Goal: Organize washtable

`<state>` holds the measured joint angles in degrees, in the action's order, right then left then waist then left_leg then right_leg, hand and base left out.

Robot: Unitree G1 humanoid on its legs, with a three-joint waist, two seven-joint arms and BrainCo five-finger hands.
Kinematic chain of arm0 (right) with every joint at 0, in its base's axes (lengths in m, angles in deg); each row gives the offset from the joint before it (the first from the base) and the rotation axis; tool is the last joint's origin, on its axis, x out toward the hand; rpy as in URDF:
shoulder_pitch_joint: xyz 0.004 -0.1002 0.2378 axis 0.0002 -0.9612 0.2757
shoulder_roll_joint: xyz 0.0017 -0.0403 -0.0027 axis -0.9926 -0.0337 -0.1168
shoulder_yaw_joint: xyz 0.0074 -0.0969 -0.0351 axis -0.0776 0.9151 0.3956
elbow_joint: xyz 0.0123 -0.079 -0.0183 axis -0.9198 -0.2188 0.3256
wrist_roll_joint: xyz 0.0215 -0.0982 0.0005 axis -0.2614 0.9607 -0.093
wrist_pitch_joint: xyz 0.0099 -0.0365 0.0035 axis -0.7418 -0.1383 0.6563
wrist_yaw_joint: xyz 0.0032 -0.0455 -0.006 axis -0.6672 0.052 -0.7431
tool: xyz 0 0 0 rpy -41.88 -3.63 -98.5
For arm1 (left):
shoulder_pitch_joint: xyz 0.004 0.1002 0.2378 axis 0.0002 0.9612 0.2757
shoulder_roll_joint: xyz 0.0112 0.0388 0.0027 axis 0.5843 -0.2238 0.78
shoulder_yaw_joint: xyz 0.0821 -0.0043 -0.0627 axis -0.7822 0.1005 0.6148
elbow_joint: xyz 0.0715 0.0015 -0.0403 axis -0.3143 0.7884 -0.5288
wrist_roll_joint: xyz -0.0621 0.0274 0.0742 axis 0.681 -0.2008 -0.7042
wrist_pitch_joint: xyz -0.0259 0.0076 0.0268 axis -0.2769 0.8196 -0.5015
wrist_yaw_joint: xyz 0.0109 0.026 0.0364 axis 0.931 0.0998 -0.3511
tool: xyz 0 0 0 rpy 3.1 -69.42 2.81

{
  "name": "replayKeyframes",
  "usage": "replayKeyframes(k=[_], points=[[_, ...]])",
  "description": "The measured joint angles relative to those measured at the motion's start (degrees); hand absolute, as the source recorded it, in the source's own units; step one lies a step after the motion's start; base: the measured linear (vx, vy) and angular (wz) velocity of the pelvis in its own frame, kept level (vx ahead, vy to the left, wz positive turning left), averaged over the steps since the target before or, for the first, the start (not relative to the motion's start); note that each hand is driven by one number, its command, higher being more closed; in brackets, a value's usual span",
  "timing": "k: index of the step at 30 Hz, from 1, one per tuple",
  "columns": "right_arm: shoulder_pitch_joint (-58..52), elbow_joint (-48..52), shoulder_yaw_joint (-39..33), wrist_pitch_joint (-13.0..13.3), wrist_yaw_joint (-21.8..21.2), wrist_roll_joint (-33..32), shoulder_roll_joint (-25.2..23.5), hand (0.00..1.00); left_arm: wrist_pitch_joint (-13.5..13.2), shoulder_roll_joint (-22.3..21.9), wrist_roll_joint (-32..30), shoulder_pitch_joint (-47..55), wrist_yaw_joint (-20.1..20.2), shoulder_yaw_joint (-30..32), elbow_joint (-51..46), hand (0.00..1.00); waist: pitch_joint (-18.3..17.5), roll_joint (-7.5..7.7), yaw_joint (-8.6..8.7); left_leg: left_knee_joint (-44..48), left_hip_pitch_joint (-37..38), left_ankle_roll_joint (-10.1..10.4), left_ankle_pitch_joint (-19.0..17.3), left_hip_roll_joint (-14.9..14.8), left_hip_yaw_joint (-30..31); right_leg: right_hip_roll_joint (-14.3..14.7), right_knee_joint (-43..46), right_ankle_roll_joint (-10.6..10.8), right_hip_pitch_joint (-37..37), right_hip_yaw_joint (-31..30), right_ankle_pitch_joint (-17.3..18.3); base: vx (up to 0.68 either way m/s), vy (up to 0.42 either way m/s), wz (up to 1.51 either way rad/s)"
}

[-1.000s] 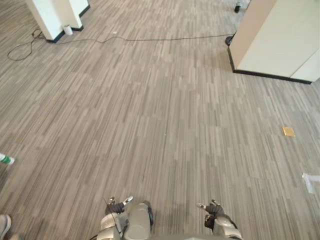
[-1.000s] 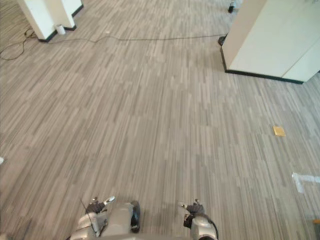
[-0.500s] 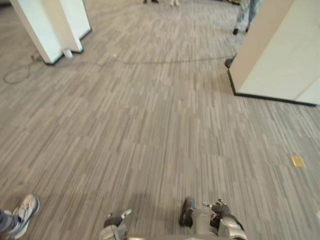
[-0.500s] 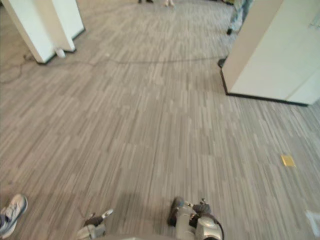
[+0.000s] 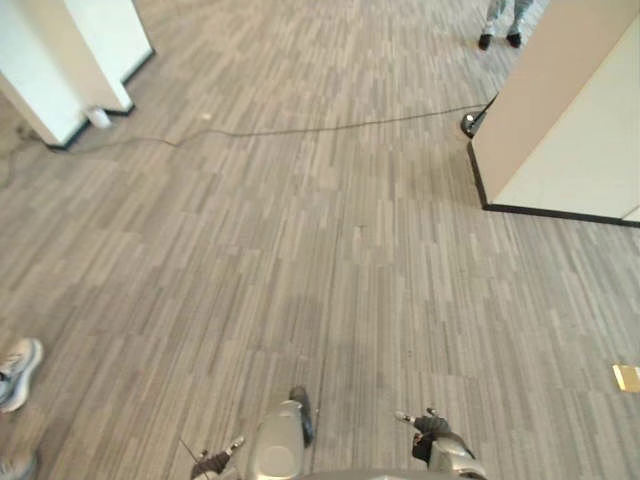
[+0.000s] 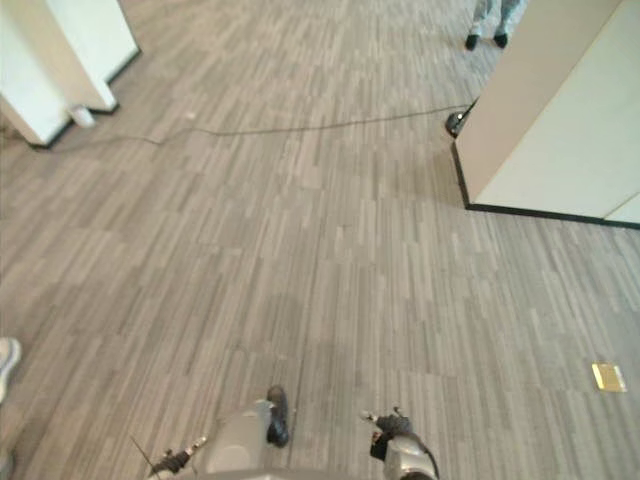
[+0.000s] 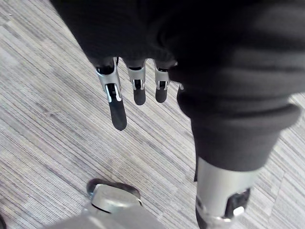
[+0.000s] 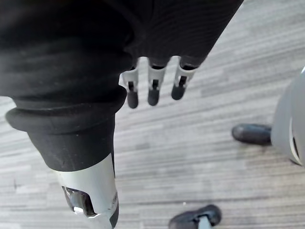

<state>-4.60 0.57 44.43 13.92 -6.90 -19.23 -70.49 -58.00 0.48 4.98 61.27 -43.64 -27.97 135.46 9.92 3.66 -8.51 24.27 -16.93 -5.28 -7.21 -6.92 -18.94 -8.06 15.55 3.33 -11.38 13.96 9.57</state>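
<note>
1. Fingers (image 7: pixel 116 109) of the left hand (image 7: pixel 139 90) hang straight and slack with nothing between them. The fingers (image 8: pixel 132 95) of the right hand (image 8: pixel 153 90) are just as loose and empty.
2. Risk at the fingers themselves looks low, since nothing is held that could drop. Straight, dangling fingers could still snag or knock whatever the robot passes closely.
3. Both hands point down at the floor (image 5: pixel 350 250), backs under their dark covers. In the eye views each shows low beside the body, left and right, and neither reaches for anything.
4. A person's shoe (image 5: pixel 15 368) sits on the floor off to the left. A drift that way could bring the left hand against that person.
5. Farther out, a thin cable (image 5: pixel 330 127) crosses the floor from the white pillar (image 5: pixel 60 60) towards the pale cabinet (image 5: pixel 570 120). I judge it the likeliest cause of a stumble if the path goes straight ahead.
6. The cabinet's corner stands on the right and another person's legs (image 5: pixel 500 15) stand beyond it, so a wide turn there could clip either one.
7. A small yellow tag (image 5: pixel 627 377) lies on the floor at the right edge, well apart from both hands.
8. Where the wash counter stands I cannot tell, and the tidying itself looks not yet begun.
</note>
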Motion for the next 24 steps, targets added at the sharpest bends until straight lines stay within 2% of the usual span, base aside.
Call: replayKeyframes(k=[1,3,4,5,6,7,9,10,11,12,13,14,15,16,17,18,19,20,22,23,24], points=[[-0.2,0.0,0.0,0.0,0.0,0.0,0.0,0.0,0.1,0.2,0.0,-0.3,0.0,-0.2,0.3,0.0,0.0,0.01,0.13,0.8,1.2,-0.4,-1.5,0.0,-0.2,-0.6,4.7,1.1,1.0,-0.4,-0.7,0.63,0.26,-0.05],[-0.1,-0.3,0.8,0.1,-0.1,0.0,0.1,0.0,0.6,1.1,-0.5,-0.8,0.1,-1.7,1.4,0.0,0.1,-0.11,0.25,1.7,6.0,-1.1,-5.3,0.1,-0.7,-3.2,24.4,5.9,7.2,-1.8,-5.5,0.48,0.178,-0.02],[-0.2,-0.3,1.8,0.1,-0.1,0.0,0.0,0.0,0.6,1.6,-0.4,-0.8,0.1,-2.6,1.6,0.0,0.4,-0.64,0.64,1.6,9.6,-1.3,-6.6,0.1,-0.6,-4.6,36.6,5.4,10.7,-1.0,-6.2,0.55,0.168,0.01],[-0.3,0.0,1.9,0.1,-0.1,0.0,0.0,0.0,0.6,1.6,-0.4,-0.7,0.1,-2.6,1.5,0.0,0.8,-1.3,1.01,-0.1,13.7,-1.3,-7.8,0.1,0.1,-4.9,43.5,3.7,13.7,0.7,-5.3,0.43,0.095,0.04],[-0.3,0.3,2.0,0.1,-0.1,0.0,0.0,0.0,0.6,1.4,-0.4,-0.8,0.1,-2.5,1.4,0.0,0.7,-1.57,1.33,-1.8,16.0,-0.6,-8.5,0.2,0.4,-4.6,45.2,2.6,15.3,1.5,-4.6,0.45,0.05,0.0],[-0.5,1.1,2.6,0.2,-0.1,0.1,0.0,0.0,0.6,1.6,-0.3,-0.8,0.1,-2.4,1.4,0.0,0.6,-1.22,1.73,-4.6,18.7,-0.1,-8.9,0.8,0.3,-4.3,46.1,1.6,19.2,2.2,-2.8,0.43,0.004,0.05],[-0.7,1.8,2.9,0.4,-0.1,0.2,0.5,0.0,0.6,1.5,-0.2,-1.9,0.1,-2.5,1.5,0.0,0.6,-1.12,2.16,-7.4,21.8,0.4,-9.7,2.0,1.4,-3.9,40.8,0.6,25.0,3.9,-0.2,0.35,-0.021,0.27],[-0.1,2.0,2.8,0.3,-0.2,0.6,1.4,0.0,0.6,1.4,-0.4,-2.0,0.2,-2.5,1.5,0.0,0.8,-1.44,3.26,-8.4,23.5,0.9,-9.9,2.1,2.6,-3.9,31.8,0.3,26.3,6.8,1.0,0.37,-0.077,0.68],[-0.1,2.1,2.9,0.3,-0.2,1.3,2.1,0.0,0.6,1.4,-0.5,-2.2,0.2,-2.9,1.7,0.0,1.0,-1.78,4.16,-8.1,24.9,1.6,-11.2,2.0,4.2,-2.8,21.0,0.3,26.7,7.7,0.6,0.38,-0.09,0.78],[-0.2,2.0,2.8,0.3,-0.2,1.6,2.4,0.0,0.6,1.5,-0.5,-2.1,0.3,-3.0,1.7,0.0,1.0,-1.72,4.38,-7.7,25.4,2.3,-12.0,2.0,4.9,-1.9,15.6,0.6,26.5,7.1,0.1,0.46,-0.13,0.81],[-0.9,2.5,2.8,0.3,-0.2,2.2,2.6,0.0,0.6,1.4,-1.9,-1.4,0.9,-2.6,1.6,0.0,0.9,-1.63,4.39,-5.8,26.4,3.9,-14.3,1.7,5.6,-0.4,9.2,-0.6,26.5,4.7,-1.9,0.45,-0.138,0.8],[-1.9,3.7,3.6,0.0,0.0,2.3,2.4,0.0,0.6,1.8,-3.2,-0.5,1.3,-2.3,1.4,0.0,0.8,-0.86,4.36,0.5,26.5,7.5,-17.1,1.2,6.0,0.0,9.5,-2.8,26.4,3.0,-5.1,0.49,-0.177,0.81],[-2.4,4.0,4.4,-0.1,0.0,2.3,2.0,0.0,0.6,2.6,-4.0,-0.5,1.3,-2.2,1.0,0.0,0.9,0.7,4.38,7.0,24.6,8.5,-17.6,1.1,6.5,-0.2,9.8,-4.2,26.0,2.6,-7.7,0.53,-0.237,0.68],[-2.5,5.2,5.9,0.1,-0.1,2.1,3.0,0.0,0.7,1.9,-4.3,-0.7,1.2,-2.2,0.7,0.0,1.5,-1.82,4.15,20.9,19.7,9.3,-16.6,-2.7,8.4,1.6,13.8,-5.0,25.7,3.0,-6.5,0.48,-0.197,0.13],[-2.2,6.8,6.7,0.4,0.0,2.1,3.5,0.0,1.0,0.8,-4.3,-0.2,1.2,-2.2,0.7,0.0,1.1,-2.76,3.8,29.3,16.6,9.5,-12.2,-6.3,8.3,3.5,13.3,-5.7,24.2,3.0,-3.9,0.46,-0.142,-0.2],[-2.2,7.6,6.7,0.6,0.0,2.0,3.3,0.0,1.1,0.8,-4.3,-0.3,1.2,-1.9,0.6,0.0,1.1,-3.21,3.6,32.3,15.1,9.2,-9.4,-7.5,7.9,4.5,12.6,-6.0,23.9,2.6,-3.7,0.4,-0.054,-0.58],[-2.0,7.9,6.6,0.7,0.1,1.7,2.4,0.0,1.1,1.0,-4.3,0.1,1.3,-2.2,0.6,0.0,0.9,-3.24,2.94,34.4,13.2,8.9,-8.9,-9.2,7.7,5.2,10.5,-6.4,23.4,1.9,-4.0,0.3,-0.037,-0.41],[-1.5,6.8,5.6,0.5,0.1,1.5,2.3,0.0,1.1,1.5,-4.3,-0.3,1.3,-2.5,0.6,0.0,0.9,-3.11,3.27,31.9,11.9,9.1,-11.4,-9.9,6.7,5.5,7.8,-6.6,22.3,2.0,-4.7,0.34,-0.059,-0.15],[-1.1,3.0,2.9,-0.3,0.2,0.6,1.8,0.0,0.7,2.3,-4.2,-1.0,1.3,-4.6,0.5,0.0,0.9,-2.52,3.92,15.8,11.6,9.7,-13.3,-9.8,3.7,5.4,-0.9,-5.8,18.2,2.0,-7.7,0.34,-0.019,0.12],[-1.1,1.9,1.1,-0.4,0.2,-0.2,2.1,0.0,0.5,2.2,-4.1,-0.8,1.3,-4.5,0.5,0.0,0.7,-2.39,4.28,5.2,12.3,11.0,-12.1,-8.5,3.9,5.2,-4.5,-5.1,16.6,2.0,-9.3,0.29,0.073,-0.14],[-1.0,0.8,0.0,-0.5,0.3,-0.1,3.0,0.0,0.5,1.9,-4.1,-0.7,1.1,-4.4,0.9,0.0,0.5,-2.94,4.29,-2.8,12.9,12.0,-6.1,-7.9,3.9,5.3,-6.0,-4.5,15.9,1.2,-9.8,0.21,0.107,-0.28]])
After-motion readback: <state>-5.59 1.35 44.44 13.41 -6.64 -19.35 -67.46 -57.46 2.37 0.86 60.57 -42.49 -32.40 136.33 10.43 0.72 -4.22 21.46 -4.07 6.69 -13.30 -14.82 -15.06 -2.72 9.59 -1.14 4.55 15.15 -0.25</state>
